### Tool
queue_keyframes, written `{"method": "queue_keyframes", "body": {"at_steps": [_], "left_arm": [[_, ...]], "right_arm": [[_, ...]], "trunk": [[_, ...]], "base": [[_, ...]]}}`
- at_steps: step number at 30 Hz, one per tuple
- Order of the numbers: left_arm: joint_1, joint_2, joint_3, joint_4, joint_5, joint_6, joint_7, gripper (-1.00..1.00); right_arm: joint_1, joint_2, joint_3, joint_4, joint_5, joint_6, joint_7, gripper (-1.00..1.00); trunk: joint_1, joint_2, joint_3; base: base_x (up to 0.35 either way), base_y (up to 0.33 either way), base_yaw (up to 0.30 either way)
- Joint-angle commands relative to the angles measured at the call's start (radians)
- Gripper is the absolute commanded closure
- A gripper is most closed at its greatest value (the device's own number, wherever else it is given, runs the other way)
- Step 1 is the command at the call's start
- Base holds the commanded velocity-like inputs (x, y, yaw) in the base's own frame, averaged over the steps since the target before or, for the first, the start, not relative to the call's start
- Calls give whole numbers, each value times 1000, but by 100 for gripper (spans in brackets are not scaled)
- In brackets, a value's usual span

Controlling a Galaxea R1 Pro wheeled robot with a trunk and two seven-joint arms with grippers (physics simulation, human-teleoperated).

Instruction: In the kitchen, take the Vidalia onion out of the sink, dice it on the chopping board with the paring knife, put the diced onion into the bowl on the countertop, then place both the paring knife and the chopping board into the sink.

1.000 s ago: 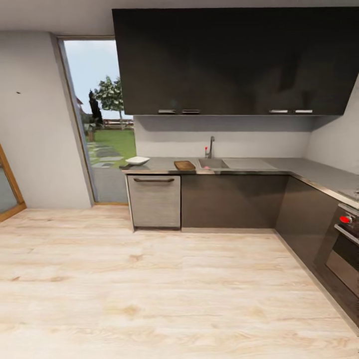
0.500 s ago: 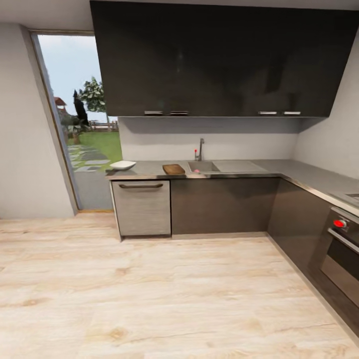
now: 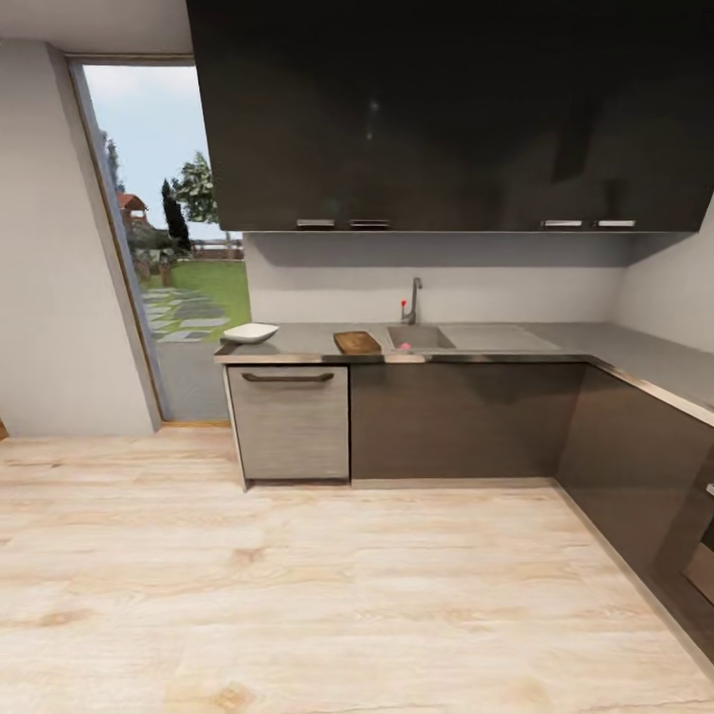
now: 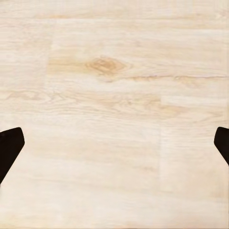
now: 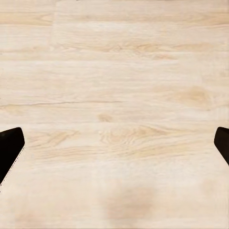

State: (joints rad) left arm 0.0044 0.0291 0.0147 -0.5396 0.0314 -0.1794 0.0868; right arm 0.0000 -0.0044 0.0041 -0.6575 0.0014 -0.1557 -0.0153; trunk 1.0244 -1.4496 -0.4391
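We are still on the floor point(image 3: 297, 585), well short of the worktop point(image 3: 297, 342) at mid-frame, with the sink point(image 3: 420, 337) straight ahead, right of centre. The brown chopping board point(image 3: 357, 342) lies just left of it, the white bowl point(image 3: 250, 332) further left. A pinkish speck shows in the basin; we cannot tell what it is. Left gripper point(image 4: 114, 148) and right gripper point(image 5: 114, 148) face planks, fingertips spread wide, holding nothing.

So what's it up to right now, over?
Left gripper open, right gripper open, both over floor. Chopping board beside sink, across the room. Path open.
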Motion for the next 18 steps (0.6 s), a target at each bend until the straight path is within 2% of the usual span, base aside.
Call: {"method": "queue_keyframes", "body": {"at_steps": [1,10,18], "left_arm": [[0,0,-2,-1,3,-1,2,-100],[0,0,-2,0,4,-2,2,-100],[0,0,-2,0,4,-1,1,-100]], "right_arm": [[0,0,0,1,0,-2,-2,-100],[0,0,0,4,0,-2,-2,-100],[0,0,0,4,0,-2,-2,-100]], "trunk": [[1,0,-1],[1,0,-1],[1,0,-1]], "base": [[301,0,161],[310,0,137],[318,0,37]]}}
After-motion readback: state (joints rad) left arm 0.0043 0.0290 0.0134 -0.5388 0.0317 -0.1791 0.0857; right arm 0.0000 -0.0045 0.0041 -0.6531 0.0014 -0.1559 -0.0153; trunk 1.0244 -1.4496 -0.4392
